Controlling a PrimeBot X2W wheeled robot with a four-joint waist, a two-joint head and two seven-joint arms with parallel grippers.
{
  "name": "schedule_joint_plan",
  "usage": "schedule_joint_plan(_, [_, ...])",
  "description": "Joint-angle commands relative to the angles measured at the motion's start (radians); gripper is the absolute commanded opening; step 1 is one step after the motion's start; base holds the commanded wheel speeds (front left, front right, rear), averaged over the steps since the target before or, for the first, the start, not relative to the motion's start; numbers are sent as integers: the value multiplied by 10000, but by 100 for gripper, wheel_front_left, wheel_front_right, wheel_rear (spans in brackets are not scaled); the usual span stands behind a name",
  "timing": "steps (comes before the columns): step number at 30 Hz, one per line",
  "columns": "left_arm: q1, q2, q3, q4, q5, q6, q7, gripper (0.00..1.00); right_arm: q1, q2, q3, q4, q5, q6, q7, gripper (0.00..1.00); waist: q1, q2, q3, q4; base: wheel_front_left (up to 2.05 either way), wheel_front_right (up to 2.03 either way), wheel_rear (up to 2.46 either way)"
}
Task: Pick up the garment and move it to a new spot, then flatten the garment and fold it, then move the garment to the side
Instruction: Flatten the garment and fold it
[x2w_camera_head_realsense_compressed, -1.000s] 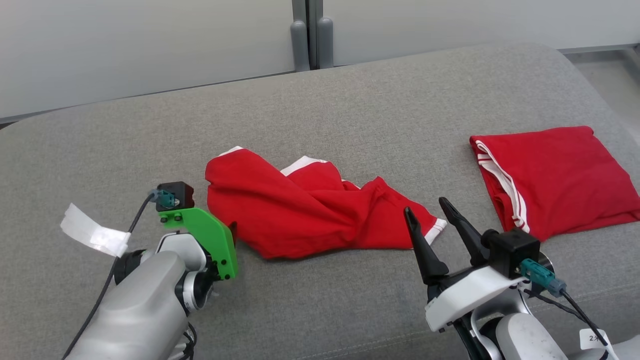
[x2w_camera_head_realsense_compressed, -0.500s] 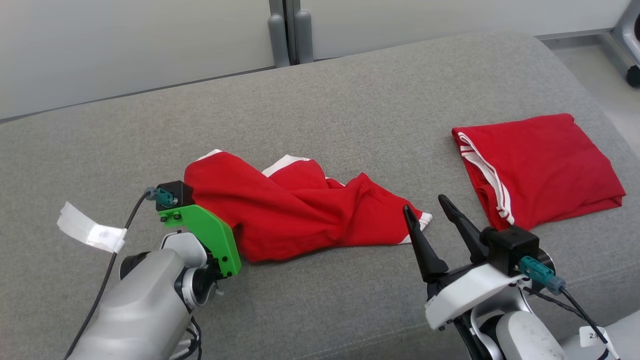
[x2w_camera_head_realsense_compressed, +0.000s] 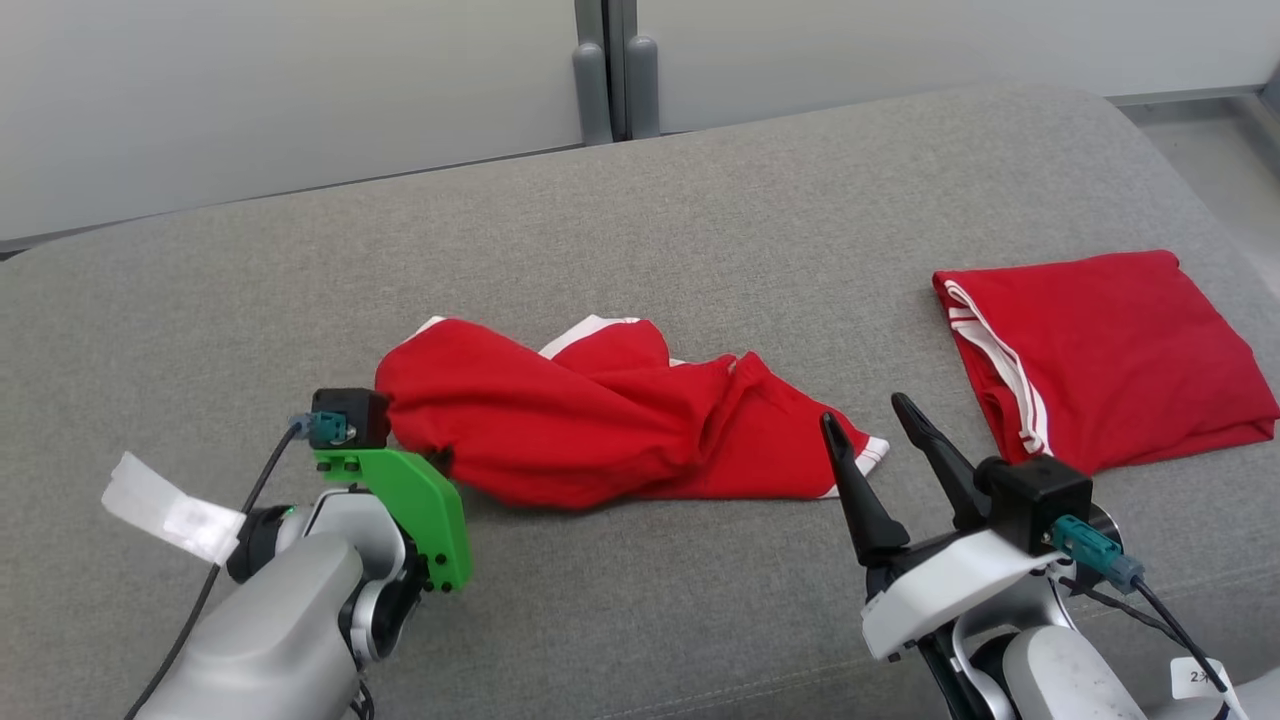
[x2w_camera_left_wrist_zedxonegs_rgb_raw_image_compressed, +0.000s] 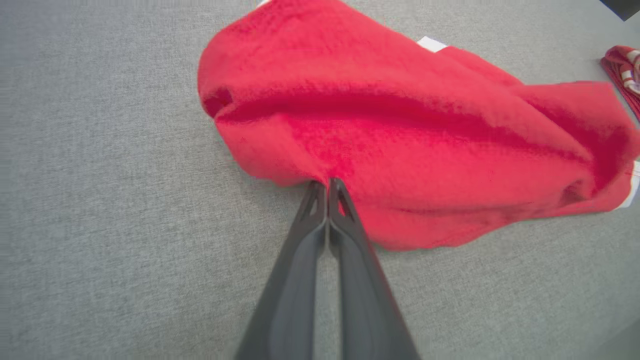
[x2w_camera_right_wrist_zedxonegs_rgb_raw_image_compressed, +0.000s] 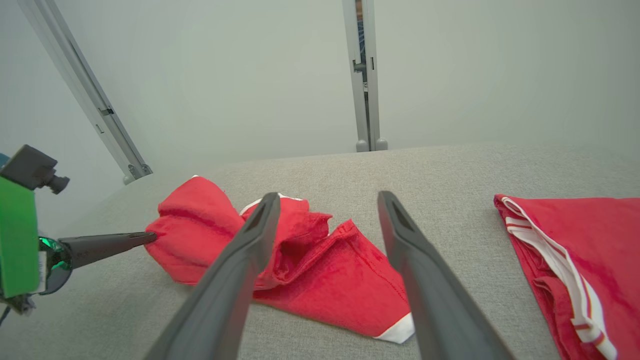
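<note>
Fingers of the left gripper (x2w_camera_left_wrist_zedxonegs_rgb_raw_image_compressed: 327, 185) are pressed tightly together with no gap, their tips nipping a small fold at the near left edge of the crumpled garment (x2w_camera_head_realsense_compressed: 590, 430). The hold looks shallow, catching only a pinch of red cloth. A green bracket (x2w_camera_head_realsense_compressed: 410, 495) on that wrist sits just on the near side of the pinch.

The crumpled garment, red with white trim, lies in a twisted heap across the middle of a grey cushion (x2w_camera_head_realsense_compressed: 700, 220), stretching rightward from the pinch. At its right end the right gripper (x2w_camera_head_realsense_compressed: 865, 412) hovers close to the white-trimmed corner, its two dark fingers spread wide and holding nothing. Further right and well apart, a folded garment (x2w_camera_head_realsense_compressed: 1100, 350) of the same red lies flat on the cushion. A pale wall (x2w_camera_head_realsense_compressed: 300, 90) runs along the far side.

This appears to be the first step, the pick-up: the cloth is gripped, but most of it rests on the cushion. The next move likely calls for a short pull toward the near side with the left arm, then letting go, since so thin a pinch could slip. The right gripper may need to close on the near right corner so the cloth can be carried to bare cushion.
</note>
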Motion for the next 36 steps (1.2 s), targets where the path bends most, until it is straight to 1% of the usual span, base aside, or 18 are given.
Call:
schedule_joint_plan(1, [224,147,1,-116,101,74,-98,0,87,-18,-22,-18,12,-11,-42,100,0,0,-81,81,0,0,0])
schedule_joint_plan(6, [1050,782,-7,-1362,266,967,-498,0,199,-18,-76,5,45,-11,-57,100,0,0,-189,232,0,0,0])
schedule_joint_plan(14, [2398,1695,-177,-3743,66,2359,126,0,238,-18,-130,-19,33,-11,-19,100,0,0,-243,388,0,0,0])
schedule_joint_plan(16, [2623,1804,-195,-4256,15,2687,238,0,246,-18,-129,-10,43,-11,-14,100,0,0,-260,406,0,0,0])
schedule_joint_plan(17, [2732,1891,-188,-4446,1,2839,252,4,247,-18,-117,-2,55,-11,-13,100,0,0,-268,411,0,0,0])
schedule_joint_plan(19, [2954,1990,-200,-4739,-86,3015,343,24,253,-18,-106,4,72,-11,-17,100,0,0,-277,423,0,0,0])
schedule_joint_plan(20, [3026,2026,-226,-4831,-79,3109,386,47,258,-18,-100,5,66,-11,-14,100,0,0,-288,427,0,0,0])
schedule_joint_plan(21, [3164,2020,-197,-4949,-178,3258,393,100,247,-18,-97,16,75,-11,-17,100,0,0,-301,435,0,0,0])
schedule_joint_plan(23, [3216,1973,-105,-4985,-175,3371,253,100,240,-18,-100,37,88,-11,-23,100,0,0,-323,445,0,0,0])
schedule_joint_plan(28, [3612,1866,523,-5226,-630,3686,-245,100,269,-18,-157,46,51,-11,-16,100,0,0,-394,556,0,0,0])
schedule_joint_plan(31, [3858,1915,950,-5424,-879,3795,-641,100,327,-20,-202,57,25,-11,72,100,0,0,-447,683,0,0,0])
schedule_joint_plan(36, [4263,2078,1616,-6000,-968,4243,-1495,100,254,-17,-288,134,-159,-11,399,100,0,0,-570,994,0,0,0])
